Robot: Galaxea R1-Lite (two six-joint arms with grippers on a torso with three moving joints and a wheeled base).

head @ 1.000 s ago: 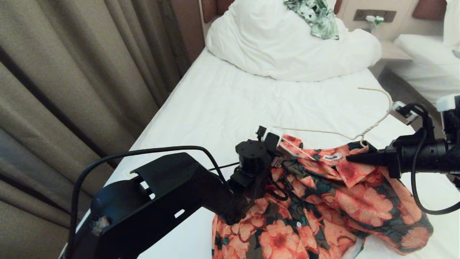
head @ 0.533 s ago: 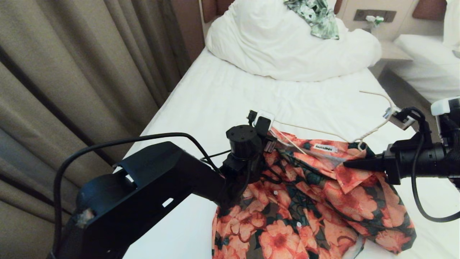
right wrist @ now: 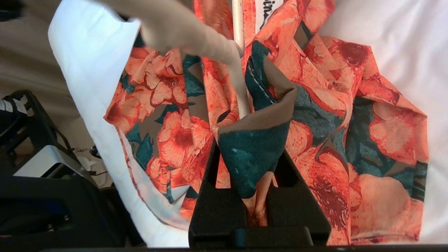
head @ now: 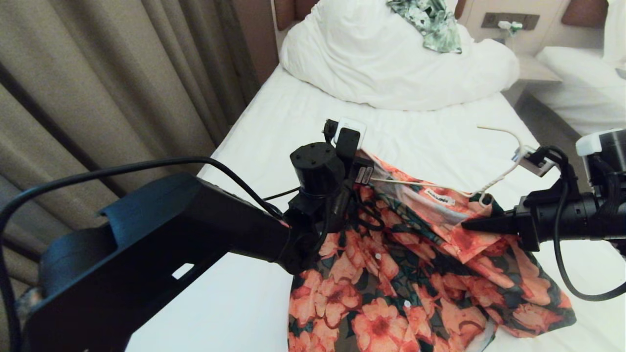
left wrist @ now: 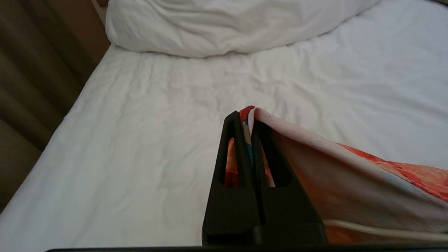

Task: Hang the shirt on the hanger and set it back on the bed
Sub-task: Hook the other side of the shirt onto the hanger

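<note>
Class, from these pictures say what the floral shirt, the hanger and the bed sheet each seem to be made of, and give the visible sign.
The shirt: thin woven printed fabric, matte; it folds and drapes softly. The hanger: cream-white wire, probably coated metal; thin, with a twisted neck below the hook. The bed sheet: plain white matte cloth, likely cotton; fine wrinkles show.

Floral shirt (head: 420, 274) draped over hanger (head: 494, 181)

The left tool (head: 359, 168), clamped on the shirt's (head: 420, 274) shoulder edge, has been raised and carried farther up the bed (head: 274, 122). That side of the shirt has been lifted and drawn taut, and the hanger (head: 494, 178) has been tilted, its hook shifted slightly left.
</note>
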